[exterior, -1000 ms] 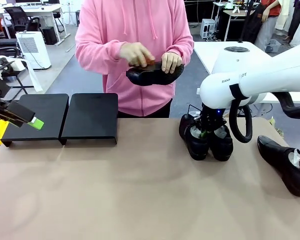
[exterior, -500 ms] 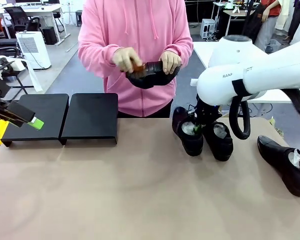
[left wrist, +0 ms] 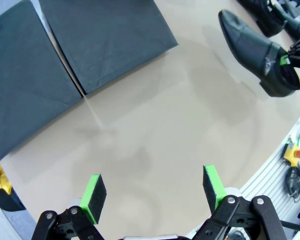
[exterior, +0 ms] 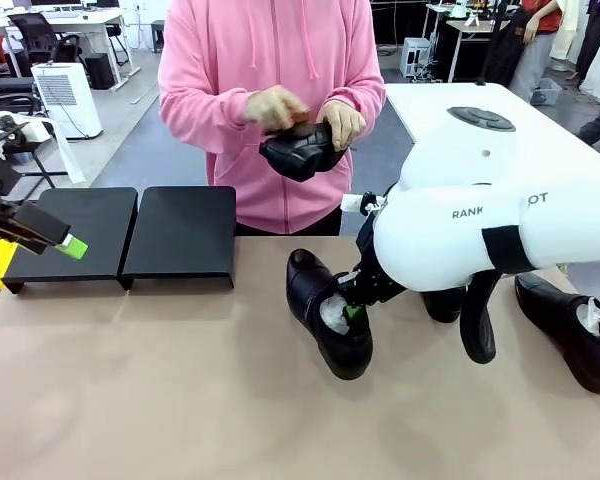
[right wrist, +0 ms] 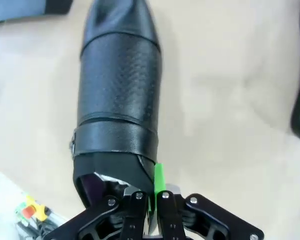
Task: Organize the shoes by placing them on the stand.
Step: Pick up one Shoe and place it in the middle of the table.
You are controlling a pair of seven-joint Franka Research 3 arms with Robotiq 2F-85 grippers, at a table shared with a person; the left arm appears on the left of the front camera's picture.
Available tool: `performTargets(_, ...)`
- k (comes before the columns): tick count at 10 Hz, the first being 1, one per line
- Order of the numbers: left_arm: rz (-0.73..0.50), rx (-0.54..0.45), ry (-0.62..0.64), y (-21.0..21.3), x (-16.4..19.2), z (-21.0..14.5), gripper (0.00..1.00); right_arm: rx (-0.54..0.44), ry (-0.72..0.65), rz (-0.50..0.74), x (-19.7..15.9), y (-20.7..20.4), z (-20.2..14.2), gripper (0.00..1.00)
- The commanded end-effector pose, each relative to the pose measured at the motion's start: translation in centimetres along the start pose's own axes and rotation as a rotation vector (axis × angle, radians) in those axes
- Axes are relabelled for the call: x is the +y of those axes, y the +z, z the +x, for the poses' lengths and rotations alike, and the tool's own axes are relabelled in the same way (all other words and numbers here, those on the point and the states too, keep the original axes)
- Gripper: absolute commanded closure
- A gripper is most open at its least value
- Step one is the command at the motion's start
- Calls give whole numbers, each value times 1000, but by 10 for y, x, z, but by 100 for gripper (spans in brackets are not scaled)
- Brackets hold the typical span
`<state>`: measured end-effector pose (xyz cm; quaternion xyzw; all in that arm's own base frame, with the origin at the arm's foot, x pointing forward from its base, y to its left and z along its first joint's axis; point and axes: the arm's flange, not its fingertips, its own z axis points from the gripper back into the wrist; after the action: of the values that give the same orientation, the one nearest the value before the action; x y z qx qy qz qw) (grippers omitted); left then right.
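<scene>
Fingers of your right gripper [exterior: 354, 313] are clamped together on the heel rim of one black dress shoe [exterior: 318, 300], tilted over the middle of the table [exterior: 180, 400], well apart from the stand [exterior: 180, 232]. Your left gripper [left wrist: 152, 187] hangs near the stand, fingers wide apart.

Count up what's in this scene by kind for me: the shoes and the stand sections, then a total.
Black shoes: 4, one in the right gripper, one in the person's hands, one partly hidden behind the right arm, one far right
Stand sections: 2
Total: 6
</scene>
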<state>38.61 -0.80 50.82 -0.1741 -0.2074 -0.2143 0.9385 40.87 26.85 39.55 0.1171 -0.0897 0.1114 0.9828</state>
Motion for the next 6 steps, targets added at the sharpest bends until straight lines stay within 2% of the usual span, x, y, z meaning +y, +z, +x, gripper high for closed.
performTargets(1,-18,-8,-7,0,1,-1,0,-45,-29,-54,-19,20,32,100)
performTargets(3,-18,-8,-7,0,1,-1,0,-45,-29,-54,-19,20,32,100)
performTargets(4,-18,-8,-7,0,1,-1,0,-26,-14,-27,-19,11,16,100)
performTargets(5,-18,-8,-7,0,1,-1,0,-54,-153,-42,-16,8,10,100)
performTargets(6,-18,-8,-7,0,1,-1,0,-64,-240,9,-4,5,1,100)
